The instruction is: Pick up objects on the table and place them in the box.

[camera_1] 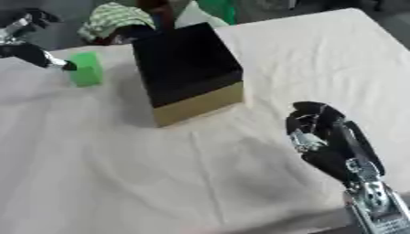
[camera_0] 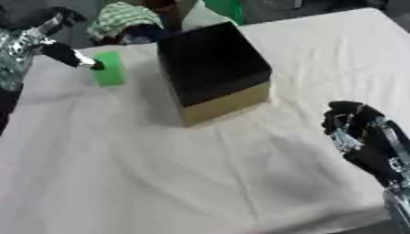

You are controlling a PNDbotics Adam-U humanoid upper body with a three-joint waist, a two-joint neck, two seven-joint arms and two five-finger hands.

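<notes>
Across the table point(camera_0: 200, 183) lies a cream cloth, creased in long soft folds, and it covers the whole surface we work on. Our left hand point(camera_0: 68, 51) reaches in from the upper left, with 1 straight finger stretched out so that its tip hovers close to a green block point(camera_0: 110, 68); the hand grips nothing. The block lies flat on the cloth just beyond that fingertip. To the right of the fingertip, past the block, stands the box point(camera_0: 212, 64), black on top with tan lower walls, sitting askew on the cloth. Our right hand point(camera_1: 324, 132) shows near the lower right, well apart from the box, with its fingers curled inward and nothing between them. Behind the table's far edge, beyond the left fingers, we see a heap of green-and-white striped fabric point(camera_0: 124, 18) and something bright green point(camera_0: 224, 9) further right; what these are we cannot tell. The room behind is grey and dim.
</notes>
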